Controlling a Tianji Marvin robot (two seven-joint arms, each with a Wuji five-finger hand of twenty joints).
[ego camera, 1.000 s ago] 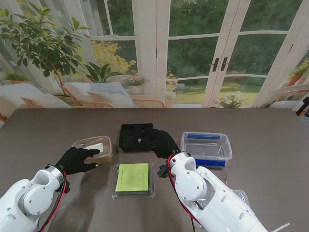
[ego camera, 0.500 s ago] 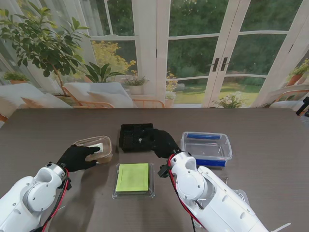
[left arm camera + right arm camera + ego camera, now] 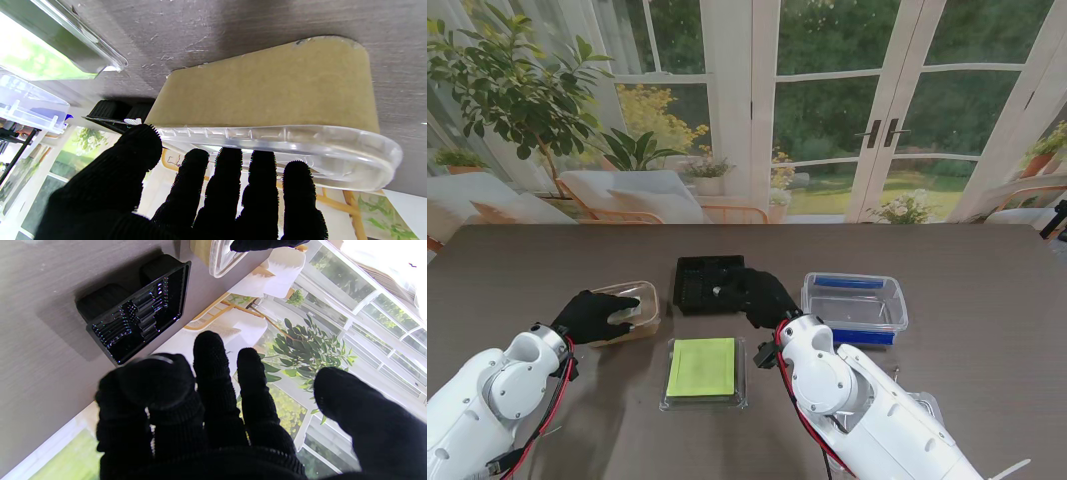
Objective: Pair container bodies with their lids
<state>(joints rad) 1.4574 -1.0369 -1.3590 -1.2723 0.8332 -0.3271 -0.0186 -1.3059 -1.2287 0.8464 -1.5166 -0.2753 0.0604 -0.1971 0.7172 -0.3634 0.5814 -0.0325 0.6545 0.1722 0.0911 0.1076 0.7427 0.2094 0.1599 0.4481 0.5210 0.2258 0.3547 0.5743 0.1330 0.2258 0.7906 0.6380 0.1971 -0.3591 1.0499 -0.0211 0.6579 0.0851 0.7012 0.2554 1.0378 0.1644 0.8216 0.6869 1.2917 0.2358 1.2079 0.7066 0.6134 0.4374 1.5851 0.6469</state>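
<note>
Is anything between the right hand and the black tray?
Nothing visible. The right hand hovers at the black tray's right edge, fingers spread over it with no other object between; whether they touch it is unclear.

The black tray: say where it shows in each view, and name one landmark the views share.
Stand view: the black tray sits mid-table, farther from me than the green-lidded container, partly hidden by the right hand.
Left wrist view: only a sliver past the brown container.
Right wrist view: plainly seen beyond the fingers.
Shared landmark: the brown container.
</note>
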